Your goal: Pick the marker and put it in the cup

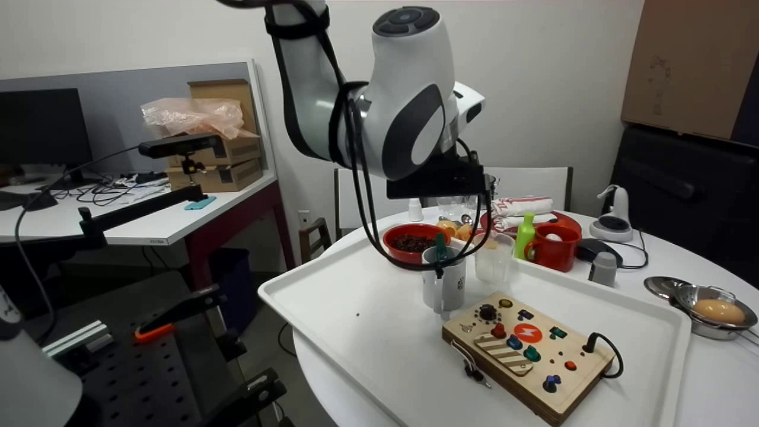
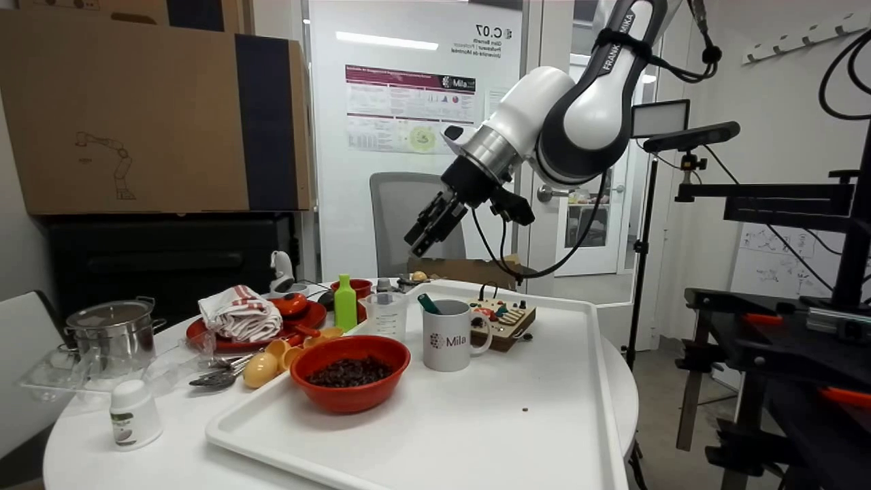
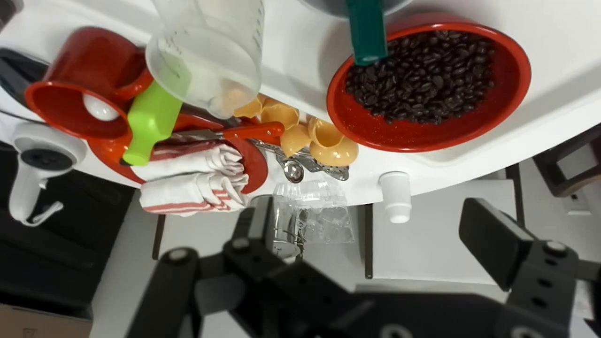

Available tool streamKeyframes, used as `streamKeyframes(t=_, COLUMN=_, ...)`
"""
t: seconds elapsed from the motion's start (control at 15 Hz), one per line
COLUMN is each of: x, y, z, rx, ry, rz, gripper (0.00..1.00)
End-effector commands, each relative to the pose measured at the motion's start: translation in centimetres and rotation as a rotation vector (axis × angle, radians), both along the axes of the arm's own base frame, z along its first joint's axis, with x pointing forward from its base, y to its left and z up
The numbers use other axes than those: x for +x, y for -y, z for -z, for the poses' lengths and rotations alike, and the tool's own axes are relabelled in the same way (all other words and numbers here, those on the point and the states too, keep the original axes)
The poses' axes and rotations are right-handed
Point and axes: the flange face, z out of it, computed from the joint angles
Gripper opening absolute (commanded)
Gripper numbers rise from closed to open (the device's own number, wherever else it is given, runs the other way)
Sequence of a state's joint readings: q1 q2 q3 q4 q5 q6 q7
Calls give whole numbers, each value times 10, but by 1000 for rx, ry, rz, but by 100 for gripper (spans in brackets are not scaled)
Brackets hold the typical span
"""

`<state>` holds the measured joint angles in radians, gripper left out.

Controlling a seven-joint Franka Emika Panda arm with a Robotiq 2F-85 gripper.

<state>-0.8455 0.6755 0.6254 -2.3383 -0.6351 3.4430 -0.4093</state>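
The claw (image 3: 366, 216) is hovering empty, its fingers (image 3: 488, 244) standing wide apart. Below, the marker (image 2: 429, 305) is already leaning inside the cup (image 2: 444, 355), one end poking past the rim. Placing is looking finished; retreating is probably calling for rising first, keeping the cable (image 2: 519, 275) clear.

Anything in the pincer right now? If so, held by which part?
Nothing held. The pincer stands open and empty in the wrist view; the teal marker leans in the white mug.

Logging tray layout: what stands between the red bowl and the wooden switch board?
The Mila mug, holding the green marker; this shows in both exterior views.
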Motion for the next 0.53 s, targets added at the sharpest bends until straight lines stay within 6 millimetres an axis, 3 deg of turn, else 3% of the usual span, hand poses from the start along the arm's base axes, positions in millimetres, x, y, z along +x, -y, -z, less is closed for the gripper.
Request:
streamKeyframes(t=0.0, x=-19, y=-19, z=-38, rx=-160, ry=2, rz=-90, gripper=100)
streamKeyframes(t=0.27, x=-27, y=-39, z=-76, rx=-303, ry=33, rz=-160, gripper=100)
streamKeyframes(t=0.47, x=-36, y=-67, z=-74, rx=-346, ry=-12, rz=-275, gripper=100)
